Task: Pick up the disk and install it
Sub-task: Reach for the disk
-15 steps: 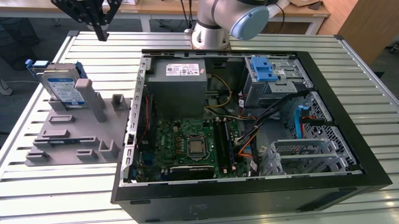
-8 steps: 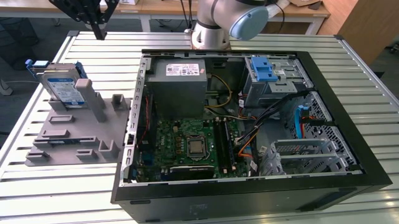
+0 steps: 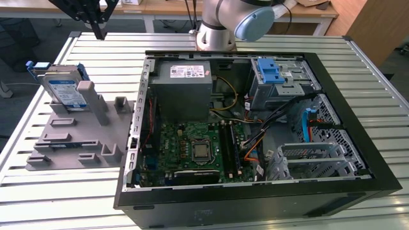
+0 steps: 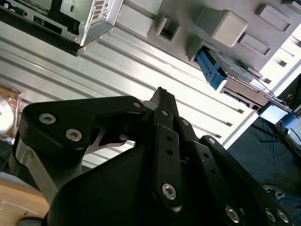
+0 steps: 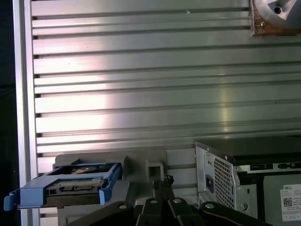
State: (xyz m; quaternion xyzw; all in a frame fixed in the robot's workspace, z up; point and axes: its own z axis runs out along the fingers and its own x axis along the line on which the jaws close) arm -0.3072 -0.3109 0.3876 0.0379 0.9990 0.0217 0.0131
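1. Silver-grey with a blue plastic bracket, the disk (image 3: 64, 91) stands on edge in a slot of the grey holder plate (image 3: 83, 143). The plate lies near the desk (image 3: 64, 191) edge on the exterior view's left. The disk's label faces the exterior camera, and upright posts flank it.
2. The black jaws hang over the far corner of the desk on the exterior view's left, beyond the disk and well apart from it. Their tips meet in a point in all three views, so they look closed with nothing between them.
3. Both wrist views show the disk (image 5: 70, 188) from above, its blue bracket (image 4: 214, 70) jutting out past the plate.
4. The step in hand looks like the approach for the pick, and the task is barely begun.
5. To do it well, the jaws should part wide enough for the disk's thickness while there is room to spare. They should then line up square over its top edge.
6. A grip across the flat faces, centred along the disk's length, should keep it from swinging.
7. The posts sit just beside the disk, so a skewed approach could knock them or jam the bracket in its slot.
8. Counted:
   - one disk
   - one holder plate
   - one open computer case (image 3: 255, 194)
   - one grey power-supply box (image 3: 185, 88) inside it
   - one green circuit board (image 3: 198, 148)
   - one bay with a blue latch (image 3: 271, 72)
   - one arm (image 3: 223, 24)
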